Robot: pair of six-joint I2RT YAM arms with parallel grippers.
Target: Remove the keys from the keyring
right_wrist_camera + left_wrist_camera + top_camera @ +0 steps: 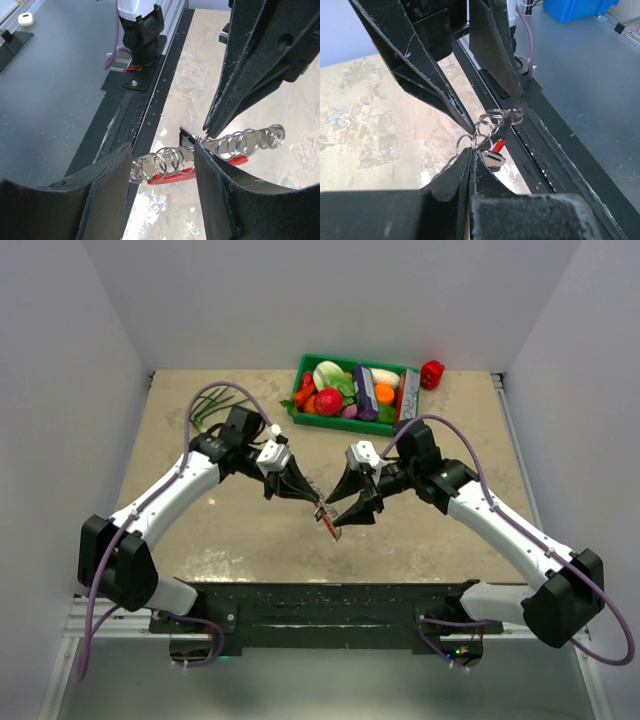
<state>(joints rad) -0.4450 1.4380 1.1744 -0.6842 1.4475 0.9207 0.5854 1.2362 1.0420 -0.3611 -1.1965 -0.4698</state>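
My left fingers pinch the keyring; my right fingers stand spread along one side of it; green vegetable tray sits well behind.

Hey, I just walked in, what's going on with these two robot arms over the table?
The two arms meet over the middle of the table, working on a bunch of keys. The left claw is shut on the keyring, a string of small linked wire rings. The right claw is open, with both fingers on one side of the rings. The keys and a red tag hang on the bunch, so no key looks freed yet.
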